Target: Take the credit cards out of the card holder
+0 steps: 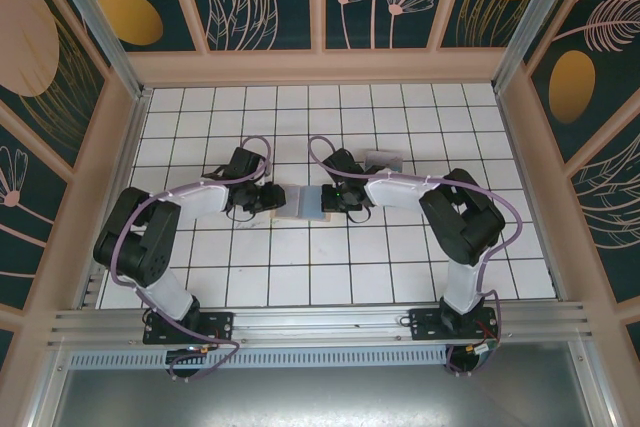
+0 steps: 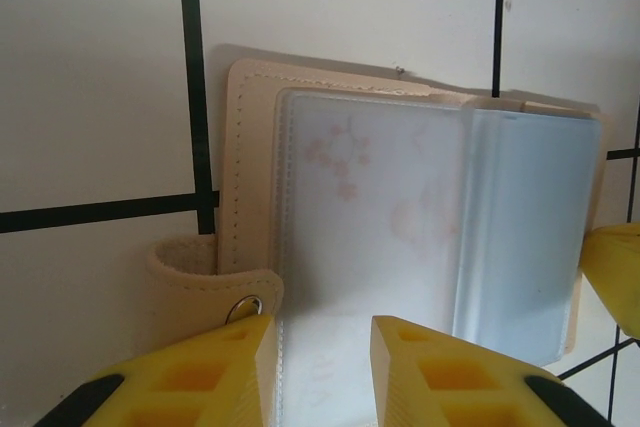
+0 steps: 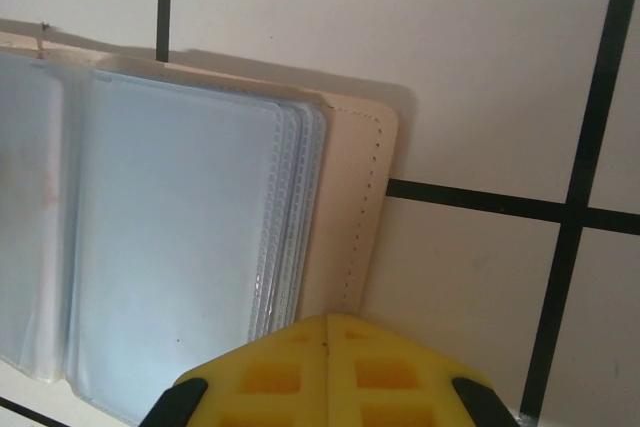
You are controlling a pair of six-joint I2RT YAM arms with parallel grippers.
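The white tiled table [image 1: 300, 277], lined with dark grout, carries the open card holder [image 1: 305, 201] lying flat near its middle and a grey object [image 1: 385, 160] near it, farther back.

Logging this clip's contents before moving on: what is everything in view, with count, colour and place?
card holder: one, tan, lying open on the table between the grippers
plastic sleeves: a stack, clear bluish, inside the card holder
snap strap: one, tan, on the half by the left gripper
grey object: one, behind the right arm, too small to identify
table: one, white tiles, dark lines
left gripper: yellow fingers apart astride a sleeve edge; grip unclear
right gripper: yellow fingers shut, at the holder's other half
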